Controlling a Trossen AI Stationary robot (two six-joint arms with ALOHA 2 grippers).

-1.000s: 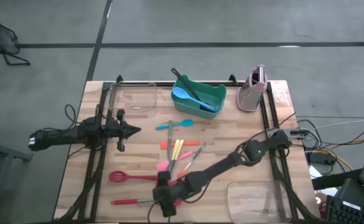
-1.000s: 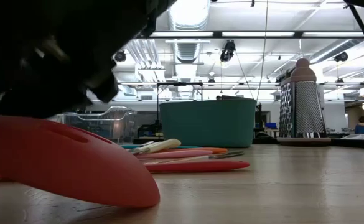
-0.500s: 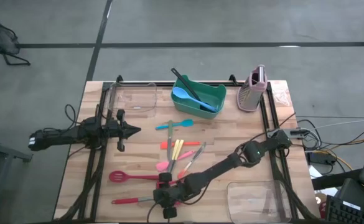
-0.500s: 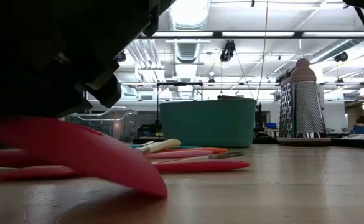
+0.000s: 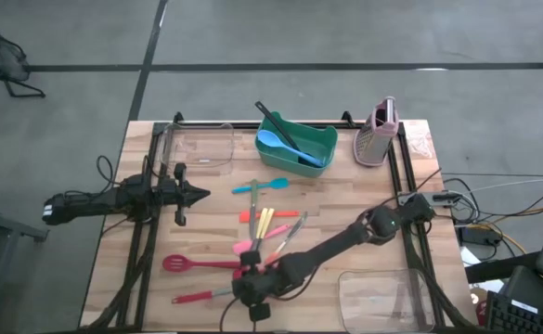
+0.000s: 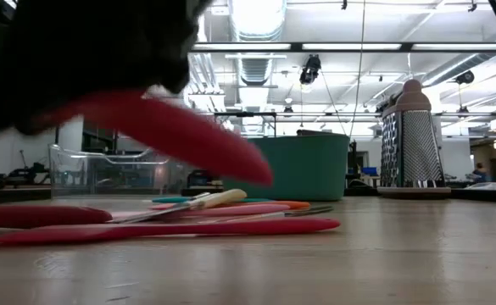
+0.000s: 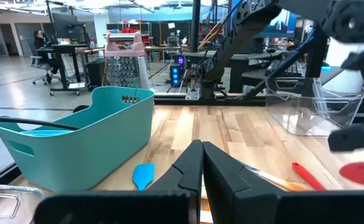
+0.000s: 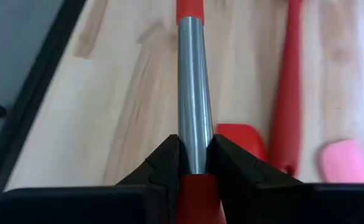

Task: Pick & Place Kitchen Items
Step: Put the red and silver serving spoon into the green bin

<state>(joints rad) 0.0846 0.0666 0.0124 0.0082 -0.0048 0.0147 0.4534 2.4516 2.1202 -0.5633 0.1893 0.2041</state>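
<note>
The red spatula has lifted off the worktop, clamped in the right end effector; held off-centre, it could swivel or slip.

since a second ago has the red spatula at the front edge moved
Yes. The red spatula, gripped by the right gripper, has tilted: in the low view its head is now up off the table, level with the teal bin.

Red spatula (steel-shafted), tilted above table
</note>
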